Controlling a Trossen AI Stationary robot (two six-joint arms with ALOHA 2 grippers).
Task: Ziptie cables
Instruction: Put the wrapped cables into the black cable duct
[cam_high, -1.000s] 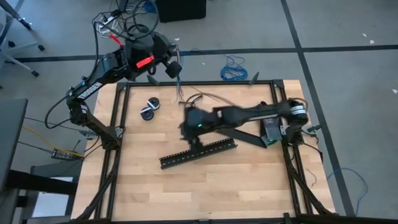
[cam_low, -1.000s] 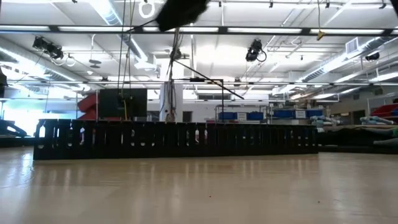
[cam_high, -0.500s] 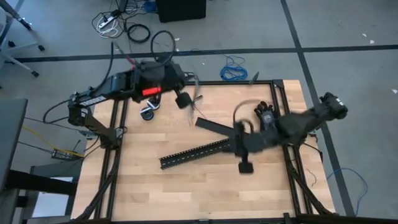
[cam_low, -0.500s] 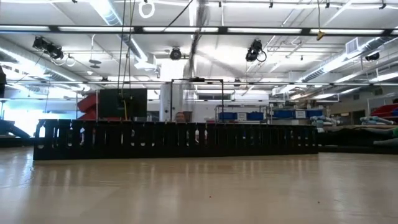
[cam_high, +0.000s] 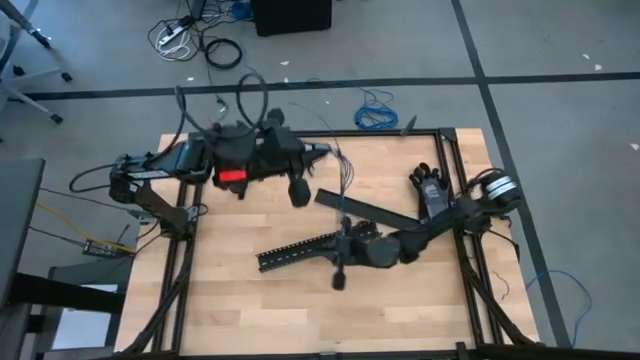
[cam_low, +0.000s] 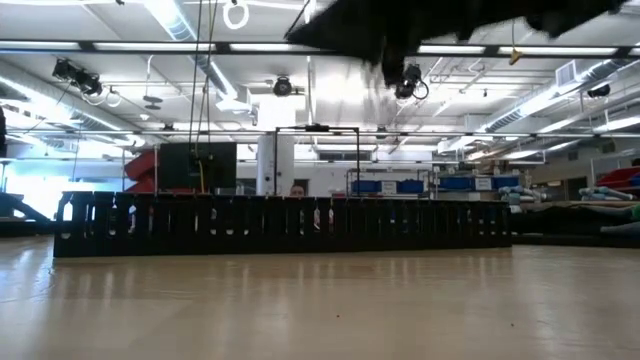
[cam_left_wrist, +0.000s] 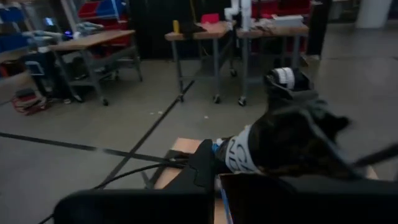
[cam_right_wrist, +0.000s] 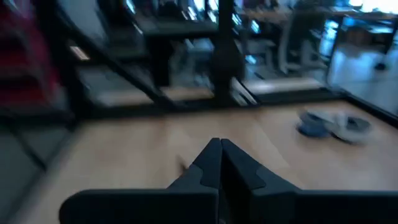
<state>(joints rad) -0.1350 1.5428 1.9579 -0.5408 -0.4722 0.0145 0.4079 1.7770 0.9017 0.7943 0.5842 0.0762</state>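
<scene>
The cables, thin pale and brownish wires, fan out from my left gripper over the far middle of the table. That gripper is shut on them and points level toward the table's right. My right gripper is shut with nothing between its fingers. In the high view it hovers over the table's middle, pointing level toward the left, above a wide black perforated strip. I can make out no ziptie. My left gripper is shut on one end of the cable bundle; the gripper's own body hides the place of contact. The fingers come level from the table's left. The wires splay out beyond the fingertips and droop toward the table, slack.
A plain black bar lies slantwise at centre right, and a black glove-like object near the right arm's base. A blue-grey roll lies on the table's far left. The strip spans the low view. Bare wood lies along the near edge.
My left gripper has swung from beyond the far edge toward the table's right, carrying the cables in over the far middle. My right gripper has moved toward the near edge and down, and has turned to point level toward the left.
</scene>
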